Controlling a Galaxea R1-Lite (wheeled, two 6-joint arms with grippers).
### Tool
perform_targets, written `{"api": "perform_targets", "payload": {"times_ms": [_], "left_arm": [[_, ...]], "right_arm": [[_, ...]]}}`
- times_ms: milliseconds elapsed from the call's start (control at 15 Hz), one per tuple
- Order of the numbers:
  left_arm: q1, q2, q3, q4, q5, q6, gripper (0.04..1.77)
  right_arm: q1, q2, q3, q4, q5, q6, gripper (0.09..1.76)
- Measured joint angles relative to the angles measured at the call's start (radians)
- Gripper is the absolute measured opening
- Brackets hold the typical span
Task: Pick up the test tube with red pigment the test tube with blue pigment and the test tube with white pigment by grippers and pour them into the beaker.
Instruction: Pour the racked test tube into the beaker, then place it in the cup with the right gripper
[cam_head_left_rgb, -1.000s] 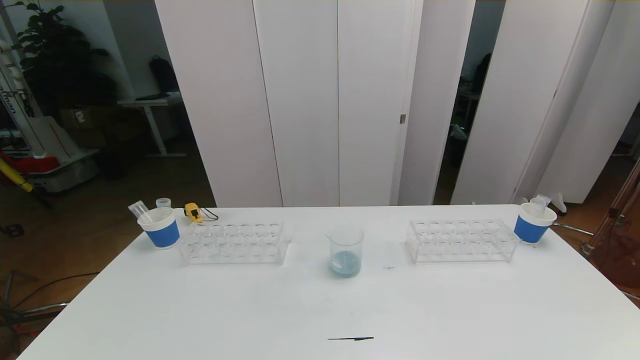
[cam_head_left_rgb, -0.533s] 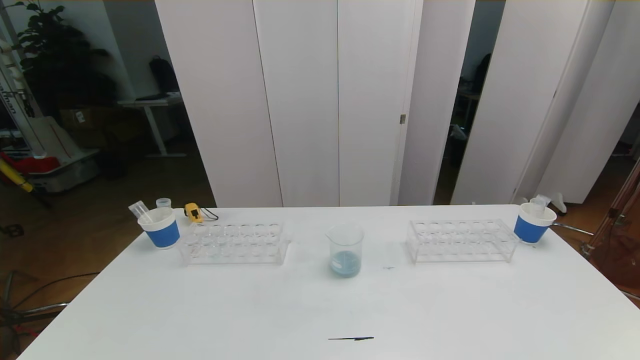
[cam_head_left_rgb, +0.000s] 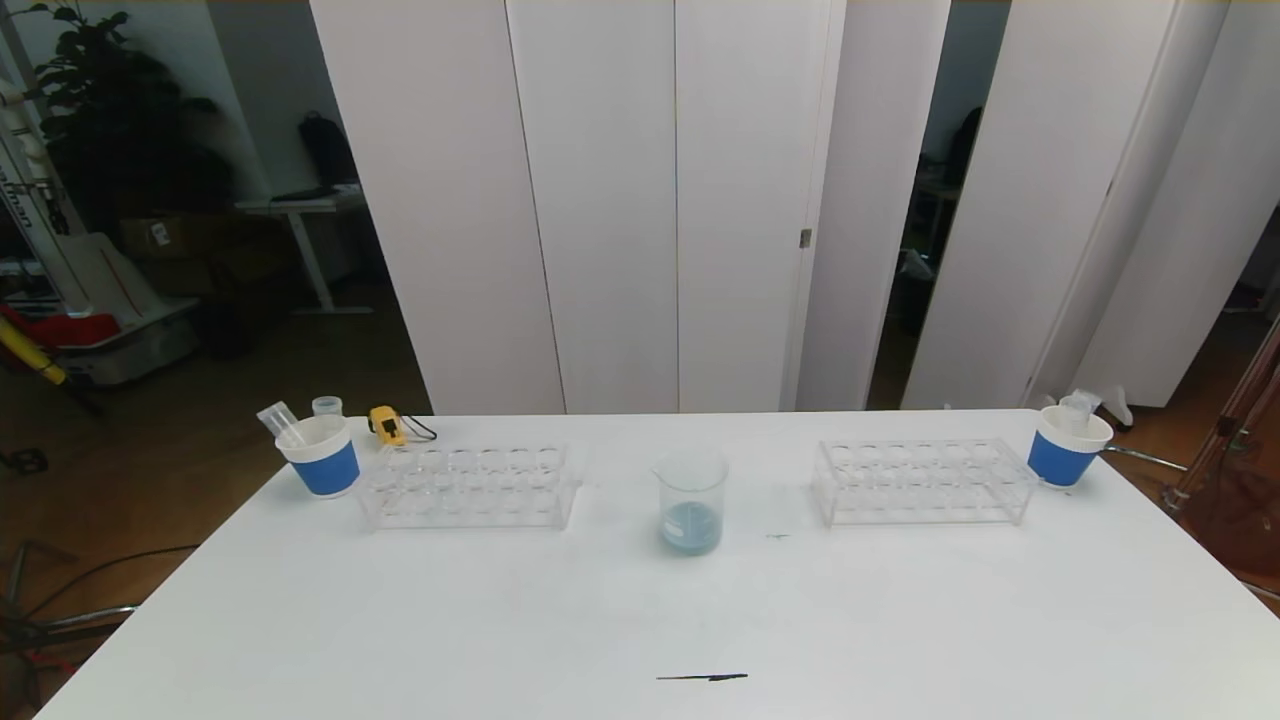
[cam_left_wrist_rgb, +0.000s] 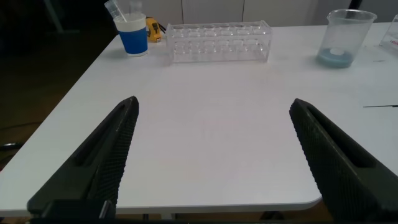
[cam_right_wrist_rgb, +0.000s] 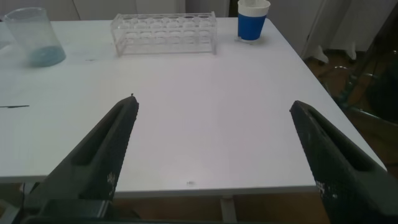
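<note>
The beaker (cam_head_left_rgb: 690, 500) stands at the table's middle with pale grey-blue liquid in its bottom; it also shows as the beaker (cam_left_wrist_rgb: 345, 40) in the left wrist view and the beaker (cam_right_wrist_rgb: 34, 37) in the right wrist view. No test tube with red, blue or white pigment is in view. My left gripper (cam_left_wrist_rgb: 214, 104) is open and empty, low by the table's near edge. My right gripper (cam_right_wrist_rgb: 212, 104) is open and empty at the same edge, farther right. Neither arm shows in the head view.
Two clear racks flank the beaker with bare holes: the left rack (cam_head_left_rgb: 465, 487) and the right rack (cam_head_left_rgb: 920, 482). A blue-and-white cup (cam_head_left_rgb: 320, 455) holds a clear tube (cam_head_left_rgb: 278, 420); another cup (cam_head_left_rgb: 1068, 447) sits far right. A yellow object (cam_head_left_rgb: 386, 424) lies behind the left rack.
</note>
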Motion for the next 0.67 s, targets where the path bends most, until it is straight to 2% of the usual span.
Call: {"api": "perform_targets", "payload": {"times_ms": [133, 333, 667], "left_arm": [[0.000, 0.000, 0.000, 0.000, 0.000, 0.000, 1.73], [0.000, 0.000, 0.000, 0.000, 0.000, 0.000, 1.73], [0.000, 0.000, 0.000, 0.000, 0.000, 0.000, 1.73]], "right_arm": [[0.000, -0.004, 0.050, -0.056, 0.015, -0.014, 1.75], [0.000, -0.004, 0.117, -0.222, 0.049, -0.035, 1.75], [0.000, -0.005, 0.152, -0.246, 0.051, -0.035, 1.75]]}}
